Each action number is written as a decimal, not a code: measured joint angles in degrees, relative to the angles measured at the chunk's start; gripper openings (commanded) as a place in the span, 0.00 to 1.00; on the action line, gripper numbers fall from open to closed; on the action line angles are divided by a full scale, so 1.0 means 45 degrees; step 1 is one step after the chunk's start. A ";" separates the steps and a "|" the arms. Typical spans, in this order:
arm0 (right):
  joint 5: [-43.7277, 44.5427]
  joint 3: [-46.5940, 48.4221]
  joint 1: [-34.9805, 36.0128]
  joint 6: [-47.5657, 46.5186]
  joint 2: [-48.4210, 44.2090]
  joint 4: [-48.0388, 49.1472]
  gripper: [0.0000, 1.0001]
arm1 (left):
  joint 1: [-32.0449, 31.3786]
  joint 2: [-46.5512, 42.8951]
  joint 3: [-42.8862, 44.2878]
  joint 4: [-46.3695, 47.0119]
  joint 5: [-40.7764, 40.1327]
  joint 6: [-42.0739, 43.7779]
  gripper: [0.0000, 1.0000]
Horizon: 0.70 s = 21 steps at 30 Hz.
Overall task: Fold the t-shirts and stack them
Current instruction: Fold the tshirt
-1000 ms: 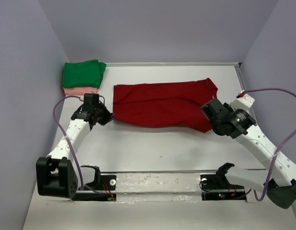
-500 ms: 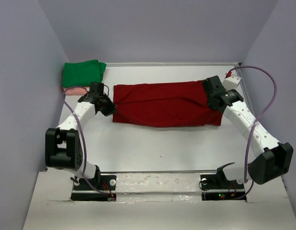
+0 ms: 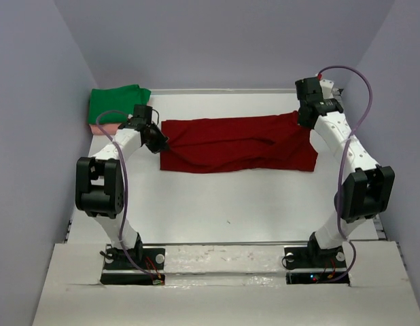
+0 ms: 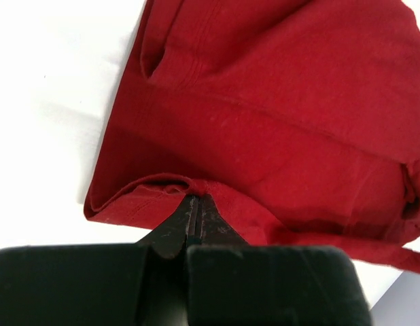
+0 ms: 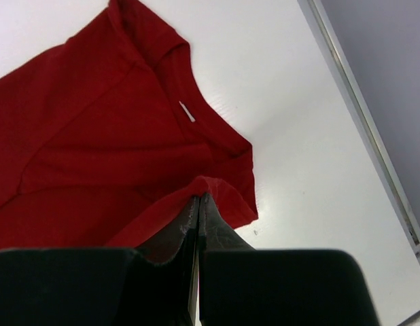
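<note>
Toward the far edge, left gripper [image 3: 159, 140] and right gripper [image 3: 306, 117] are carrying the pinched soft dark red cotton t-shirt [image 3: 237, 142]; fold not yet laid.

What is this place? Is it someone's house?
Probably a robot test booth, not a house: bare grey walls box in a white table, and a left arm and right arm bolted at its edge hold a red shirt.
</note>
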 measured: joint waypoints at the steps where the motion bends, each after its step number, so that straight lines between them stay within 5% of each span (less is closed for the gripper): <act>1: -0.0117 0.0219 -0.0044 -0.0160 0.0223 -0.0034 0.00 | 0.0000 0.0097 0.0126 0.0005 -0.0010 0.0010 0.00; 21: -0.1914 0.4046 -0.1409 -0.1865 0.3886 -0.0189 0.00 | 0.0015 0.1991 0.2229 -0.0529 -0.0136 0.0029 0.00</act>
